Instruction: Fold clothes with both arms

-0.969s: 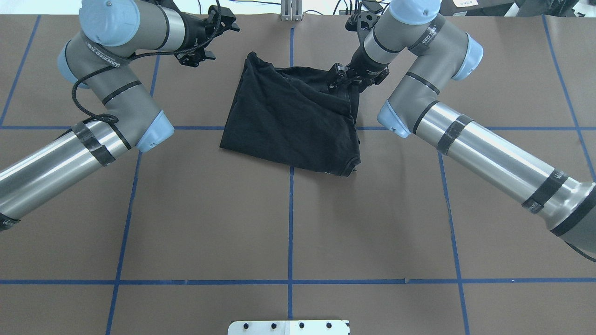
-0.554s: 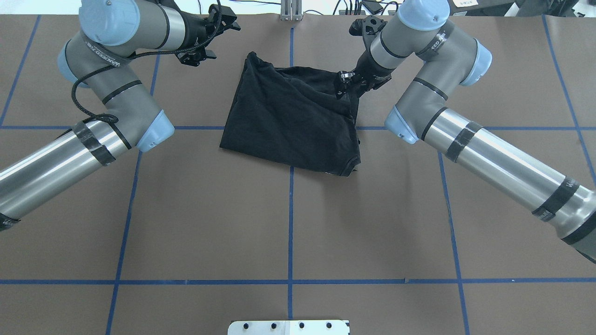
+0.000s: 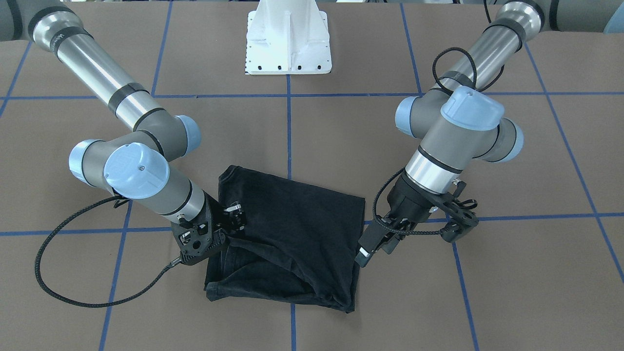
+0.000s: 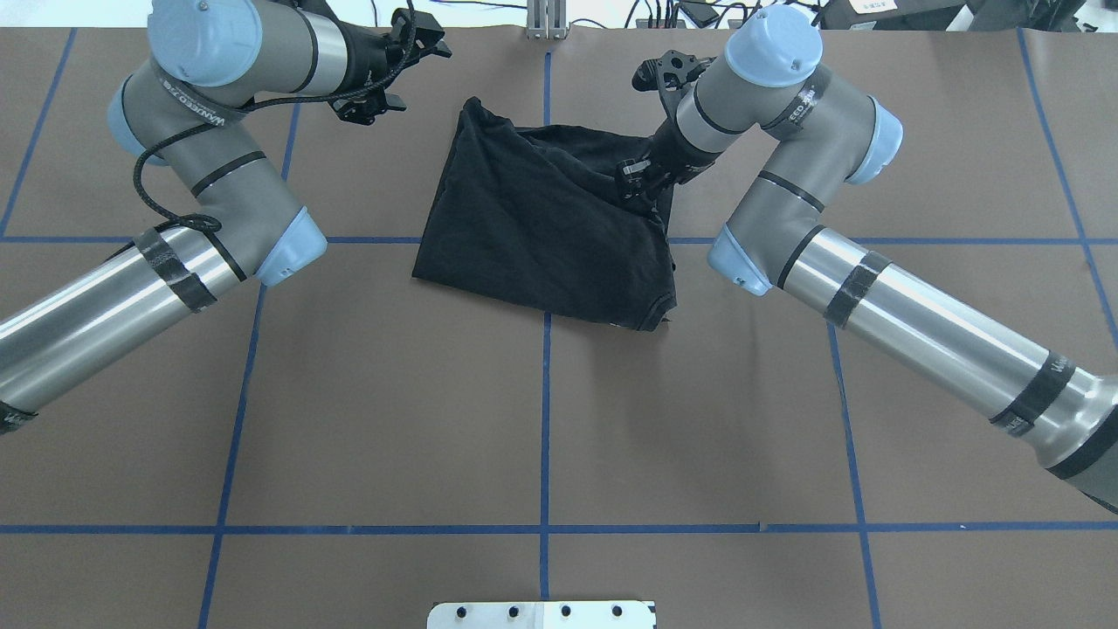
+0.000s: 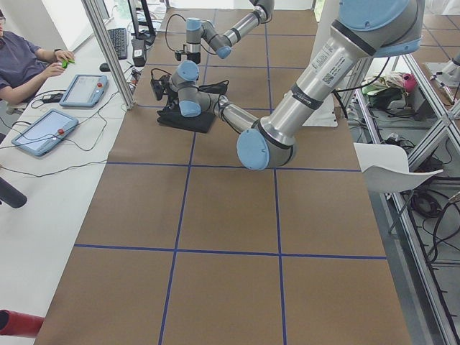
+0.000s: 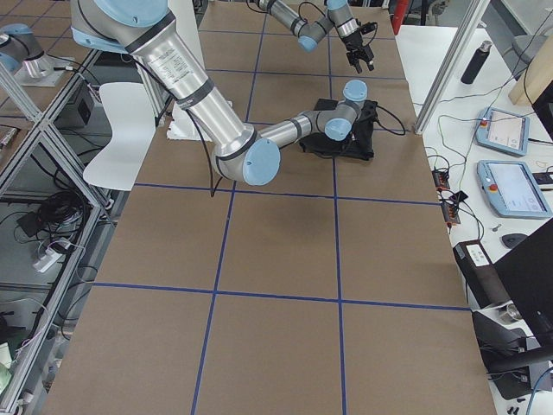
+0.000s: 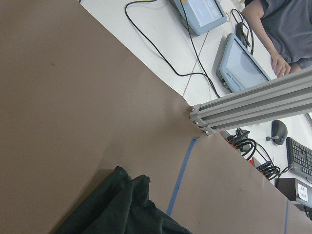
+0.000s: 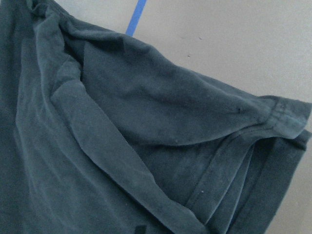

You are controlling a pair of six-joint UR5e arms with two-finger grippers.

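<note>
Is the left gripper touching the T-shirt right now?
Apart. The overhead view shows bare table between the left gripper and the T-shirt.

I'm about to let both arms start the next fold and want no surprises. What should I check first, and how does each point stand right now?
1. T-shirt fully on the table: ok.
2. Right gripper at the shirt near its far right corner: ok.
3. Right gripper holding cloth: cannot tell, the jaws do not show clearly.
4. Left gripper at the shirt: not ok. It is open, over bare table beside the far left corner.
5. Cloth lying flat: not ok, the far edge is bunched in folds.
6. Person clear of the arms: ok, seated at the side desk.
</note>
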